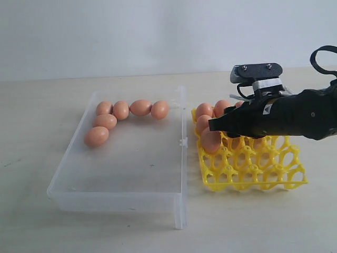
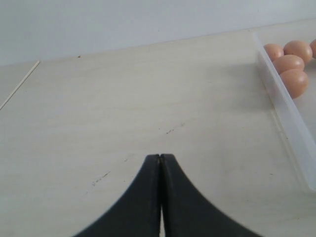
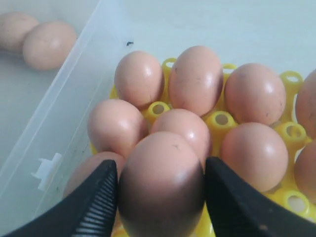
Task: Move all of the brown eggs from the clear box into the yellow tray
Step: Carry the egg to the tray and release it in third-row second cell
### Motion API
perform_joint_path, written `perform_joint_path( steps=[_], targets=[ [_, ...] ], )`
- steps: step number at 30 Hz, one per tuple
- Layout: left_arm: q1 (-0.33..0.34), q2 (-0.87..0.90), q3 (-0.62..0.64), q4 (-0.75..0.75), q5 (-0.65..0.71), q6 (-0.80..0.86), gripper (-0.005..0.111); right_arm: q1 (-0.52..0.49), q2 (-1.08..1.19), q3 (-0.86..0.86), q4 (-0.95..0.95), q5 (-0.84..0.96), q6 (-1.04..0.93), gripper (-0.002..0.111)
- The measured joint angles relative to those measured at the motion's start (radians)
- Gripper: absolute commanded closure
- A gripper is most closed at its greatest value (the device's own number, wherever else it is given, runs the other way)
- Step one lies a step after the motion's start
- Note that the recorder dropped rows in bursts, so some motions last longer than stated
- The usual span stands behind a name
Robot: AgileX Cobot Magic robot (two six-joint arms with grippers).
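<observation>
The clear box (image 1: 131, 174) sits on the pale worktop (image 2: 123, 98). Six brown eggs (image 1: 105, 121) lie inside it in a bent row, near the far left corner. The rest of the box floor is bare. Just beside the box on the right is the yellow tray (image 1: 253, 168). Many eggs (image 3: 195, 79) sit in its cups at the back and on the side next to the box, and the front cups have none. The right end effector (image 3: 161, 168) is over the tray and grips a held egg (image 3: 163, 197) between its two black fingers, at the tray's edge by the box. The left end effector (image 2: 160, 163) is squeezed closed with nothing in it, above the bare worktop beside the box.
</observation>
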Motion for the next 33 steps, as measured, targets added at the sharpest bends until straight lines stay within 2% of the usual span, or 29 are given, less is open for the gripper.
perform_joint_path(
  steps=[8, 10, 12, 14, 15, 27, 33],
  targets=[
    [0.000, 0.000, 0.000, 0.000, 0.000, 0.000, 0.107, 0.000, 0.037, 0.000, -0.013, 0.020, -0.002, 0.106],
    [0.000, 0.000, 0.000, 0.000, 0.000, 0.000, 0.107, 0.000, 0.039, 0.000, -0.015, 0.020, -0.002, 0.096],
    [0.000, 0.000, 0.000, 0.000, 0.000, 0.000, 0.107, 0.000, 0.039, 0.000, -0.015, 0.020, -0.002, 0.070],
    [0.000, 0.000, 0.000, 0.000, 0.000, 0.000, 0.107, 0.000, 0.039, 0.000, -0.015, 0.024, 0.000, 0.050],
    [0.000, 0.000, 0.000, 0.000, 0.000, 0.000, 0.107, 0.000, 0.039, 0.000, -0.015, 0.026, 0.000, 0.048],
    [0.000, 0.000, 0.000, 0.000, 0.000, 0.000, 0.107, 0.000, -0.029, 0.000, -0.005, 0.035, 0.002, 0.049],
    [0.000, 0.000, 0.000, 0.000, 0.000, 0.000, 0.107, 0.000, -0.084, -0.063, 0.006, 0.098, 0.004, 0.049]
  ],
)
